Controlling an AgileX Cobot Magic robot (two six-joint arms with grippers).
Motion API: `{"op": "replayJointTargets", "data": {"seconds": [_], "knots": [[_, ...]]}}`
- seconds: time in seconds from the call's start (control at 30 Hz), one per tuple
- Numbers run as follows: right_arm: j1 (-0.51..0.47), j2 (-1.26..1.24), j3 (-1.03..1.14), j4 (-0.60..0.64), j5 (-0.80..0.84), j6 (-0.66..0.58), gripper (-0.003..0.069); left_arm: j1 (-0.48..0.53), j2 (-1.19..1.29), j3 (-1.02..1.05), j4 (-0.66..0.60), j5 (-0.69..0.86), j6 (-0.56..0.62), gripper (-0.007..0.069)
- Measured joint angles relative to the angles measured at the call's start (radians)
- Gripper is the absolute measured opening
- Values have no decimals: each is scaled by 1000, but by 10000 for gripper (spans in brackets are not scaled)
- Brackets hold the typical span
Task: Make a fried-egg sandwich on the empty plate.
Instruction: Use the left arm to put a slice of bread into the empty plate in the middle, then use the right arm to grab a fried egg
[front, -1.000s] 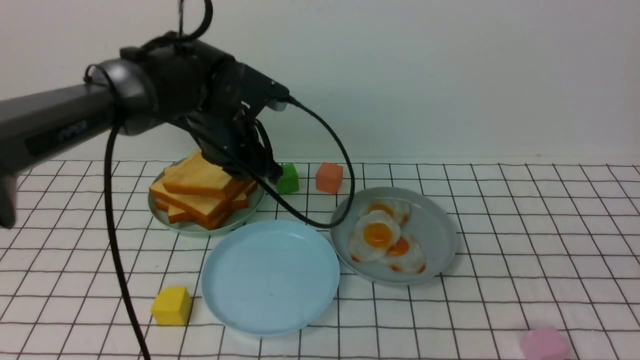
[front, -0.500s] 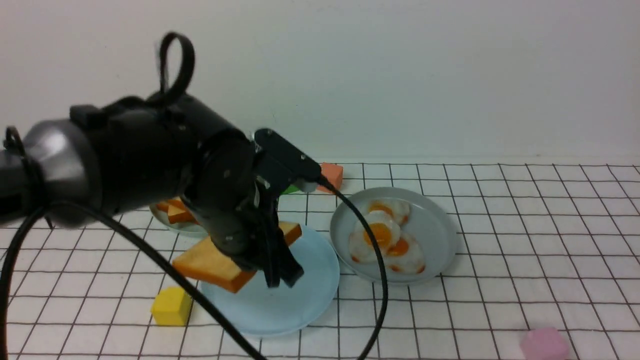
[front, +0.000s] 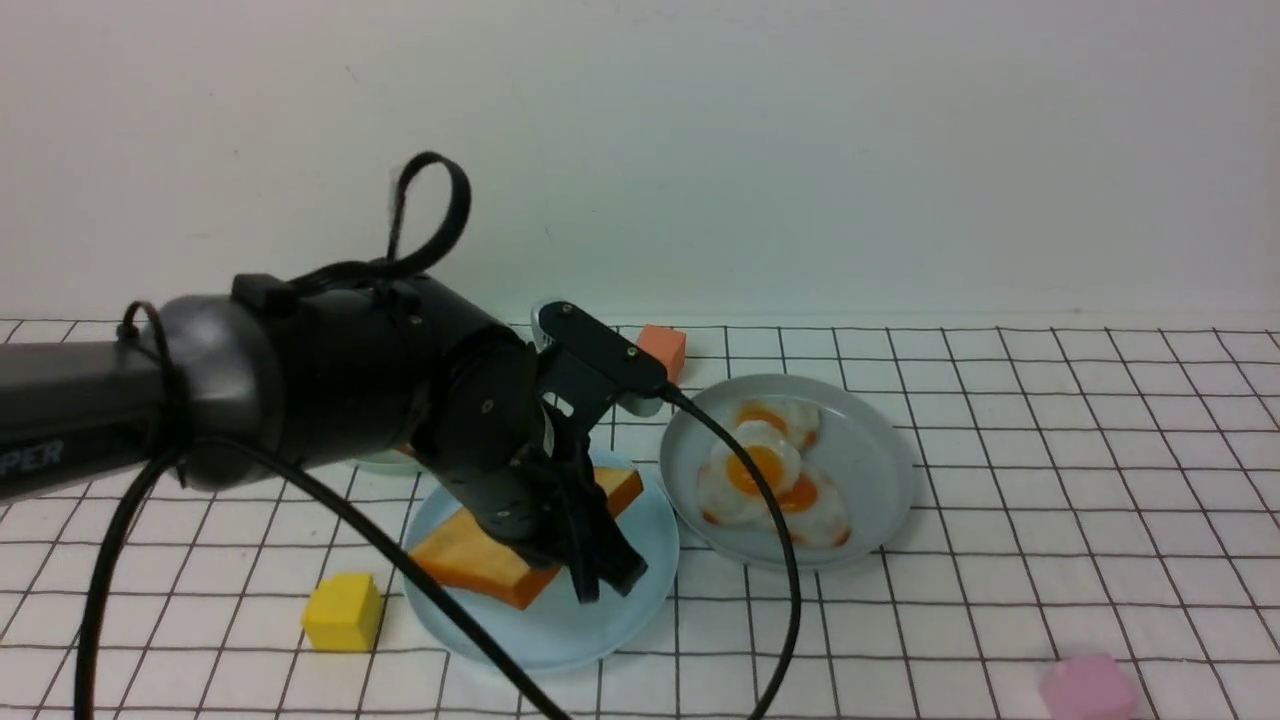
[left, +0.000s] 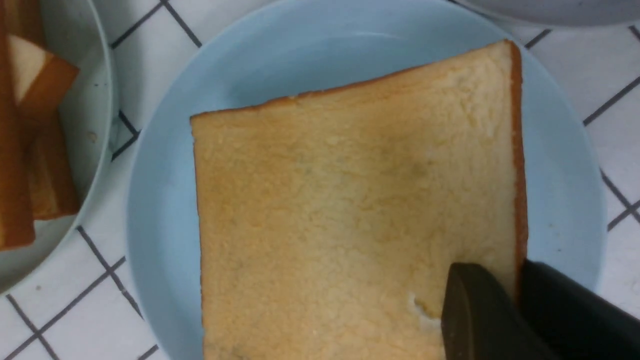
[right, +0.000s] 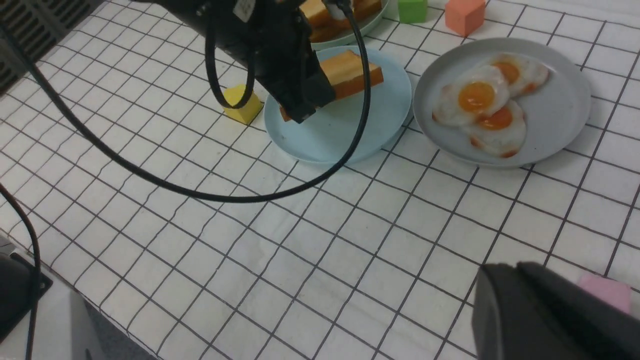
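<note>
- The left gripper (front: 603, 578) is clamped on one toast (front: 478, 556), its two dark fingers (left: 477, 312) pinching the slice at one crust edge, one finger on the top face and the other past the edge.
- The toast is over the blue plate (front: 560, 632), within its rim in the left wrist view and covering much of it. In the front view it lies tilted; I cannot tell whether it touches the plate.
- The blue plate sits on the gridded cloth (front: 1000, 600), just beside the grey plate (front: 872, 455) on its right.
- Three eggs (front: 755, 470) lie overlapping on the grey plate, yolks up.
- The green plate (left: 101, 100) is just beside the blue plate on the far left, and a stack (left: 50, 85) of more toast lies on it. The left arm hides most of it in the front view.
- A yellow cube (front: 343, 611) stands near the blue plate's left rim, an orange cube (front: 662, 350) and a green cube (right: 412, 9) behind the plates, and a pink cube (front: 1088, 688) well apart at the near right.
- The arm's black cable (front: 785, 570) hangs in front of the grey plate's left rim.
- The right gripper (right: 520, 295) shows only as a dark mass in its own wrist view, well apart from the plates; I cannot tell how wide it stands.
</note>
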Motion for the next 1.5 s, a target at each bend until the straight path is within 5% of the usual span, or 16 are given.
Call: {"op": "replayJointTargets", "data": {"seconds": [0.33, 0.47, 0.57, 0.73, 0.8, 1.0, 1.23, 1.5], "knots": [[0, 0, 0, 3, -1, 18, 68, 0, 2, 0, 10, 12, -33, 427], [0, 15, 0, 13, -11, 20, 74, 0, -74, -12, -20, 58, -81, 468], [0, 66, 0, 20, -15, 20, 77, 0, -165, -28, -66, 92, -98, 419], [0, 325, 0, 21, -120, -5, 87, 0, -500, -19, -137, 117, -103, 51], [0, 414, 0, 26, -188, -15, 95, 0, -595, 14, -140, 117, -103, -13], [0, 729, -54, 54, -301, -24, 155, 0, -905, 256, -158, 126, -104, -13], [1, 1154, -272, 150, -319, -35, 309, 0, -1362, 634, -239, -17, -114, -13], [2, 1455, -535, 183, -328, -52, 353, 0, -1483, 742, -242, -103, -140, -13]]}}
